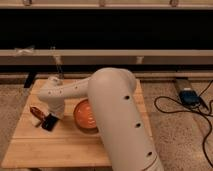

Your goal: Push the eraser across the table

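Note:
The eraser (pixel 49 122), a small flat black block, lies on the left part of the light wooden table (pixel 65 150), just left of the orange plate (pixel 84 117). My gripper (pixel 53 115) hangs from the white wrist directly over the eraser's far right end, at or touching it. The arm's large white forearm and elbow (pixel 115 110) cover the middle and right of the table.
A red-brown item (pixel 36 110) and a small cream-white block (pixel 35 120) lie just left of the eraser, near the table's left edge. A dark wall with rails runs behind the table. Cables and a power box (pixel 187 95) lie on the floor at right.

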Tool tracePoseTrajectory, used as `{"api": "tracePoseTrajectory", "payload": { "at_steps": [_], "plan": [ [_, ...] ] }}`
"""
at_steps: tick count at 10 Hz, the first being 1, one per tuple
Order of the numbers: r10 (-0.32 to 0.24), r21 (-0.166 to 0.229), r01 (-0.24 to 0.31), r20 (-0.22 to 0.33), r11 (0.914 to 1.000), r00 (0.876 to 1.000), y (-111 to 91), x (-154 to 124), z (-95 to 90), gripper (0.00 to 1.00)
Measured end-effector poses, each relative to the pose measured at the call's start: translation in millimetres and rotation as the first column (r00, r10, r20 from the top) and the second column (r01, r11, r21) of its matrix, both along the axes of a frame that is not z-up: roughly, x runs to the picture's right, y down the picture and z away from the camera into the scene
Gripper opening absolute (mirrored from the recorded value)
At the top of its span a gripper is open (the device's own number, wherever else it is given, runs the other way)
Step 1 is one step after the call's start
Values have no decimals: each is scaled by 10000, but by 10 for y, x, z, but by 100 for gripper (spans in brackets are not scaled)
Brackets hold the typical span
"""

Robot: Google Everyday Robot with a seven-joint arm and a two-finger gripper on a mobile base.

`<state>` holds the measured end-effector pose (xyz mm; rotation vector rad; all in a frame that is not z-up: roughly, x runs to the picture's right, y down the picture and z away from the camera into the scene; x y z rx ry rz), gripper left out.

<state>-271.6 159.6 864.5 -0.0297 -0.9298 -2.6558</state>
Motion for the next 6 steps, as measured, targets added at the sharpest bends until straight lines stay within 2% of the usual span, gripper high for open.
{"api": "tracePoseTrajectory", "payload": {
  "at_steps": [2,6],
  "plan": [
    [-144,78,142,158,9999,9998,-36,-80,-110,0],
    [-704,25,704,450,9975,9965,113,-298,-617,0]
  ]
}}
